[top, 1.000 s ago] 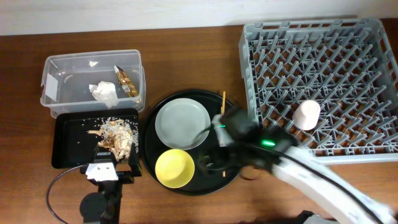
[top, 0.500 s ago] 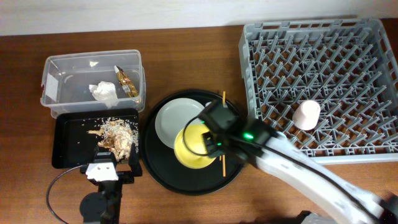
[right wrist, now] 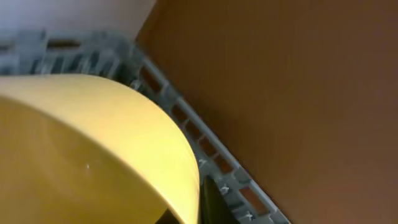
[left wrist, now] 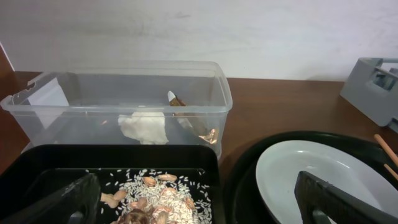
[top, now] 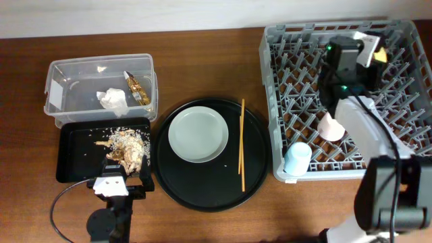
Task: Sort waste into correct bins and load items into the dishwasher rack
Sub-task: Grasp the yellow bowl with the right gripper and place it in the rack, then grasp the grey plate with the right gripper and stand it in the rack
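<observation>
the right gripper (top: 371, 50) is clamping the yellow bowl (right wrist: 81, 149) above the far right corner of the rack (top: 268, 81). judgement: it ought to be lowering the bowl tilted between pegs (top: 405, 101), clear of the pink cup (top: 331, 127), before releasing. the left gripper (left wrist: 199, 205) is resting spread apart.

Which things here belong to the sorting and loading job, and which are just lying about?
Job: napkin, wrapper, food scraps, clear tub, black tray, grey plate, chopsticks, yellow bowl, pink cup, blue cup, rack.
Lying about: round serving tray, cable.
</observation>
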